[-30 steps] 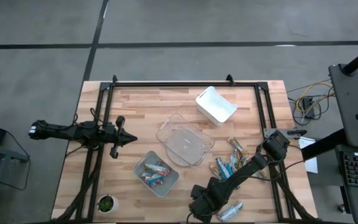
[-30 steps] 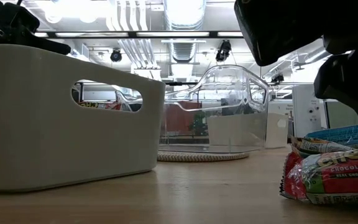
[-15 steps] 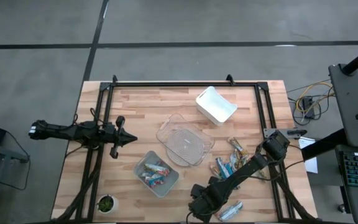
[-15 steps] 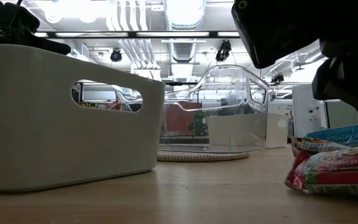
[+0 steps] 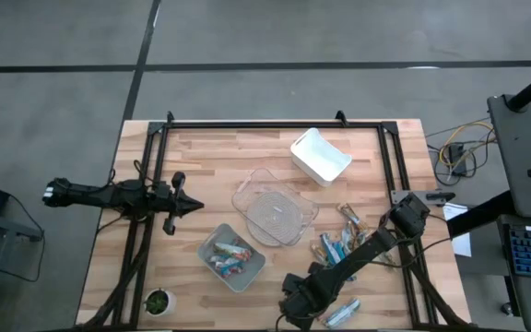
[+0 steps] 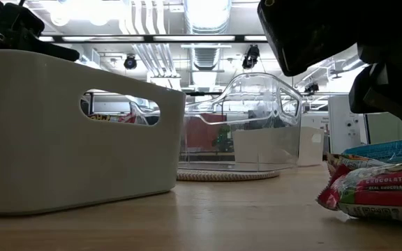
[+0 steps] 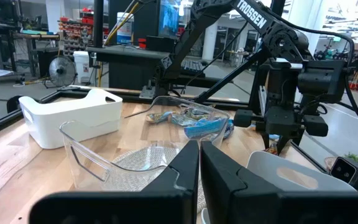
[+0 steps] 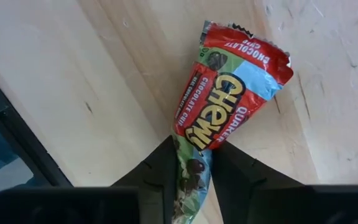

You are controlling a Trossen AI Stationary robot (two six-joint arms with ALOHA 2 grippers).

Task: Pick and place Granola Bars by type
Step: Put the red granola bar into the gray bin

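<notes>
Right gripper (image 8: 191, 165): fingers pinching the middle of a red Chewy granola bar (image 8: 229, 87) at the surface's (image 5: 201, 157) near right edge. Left gripper (image 7: 200, 163): fingers pressed together, far left.

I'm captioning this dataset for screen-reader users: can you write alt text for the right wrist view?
The right end effector pinches the middle of a red granola bar between its two dark fingers, the wrapper reading "Chewy" and "Chocolate Chip". The bar lies over a pale wooden table, with a dark frame rail at one edge.
</notes>
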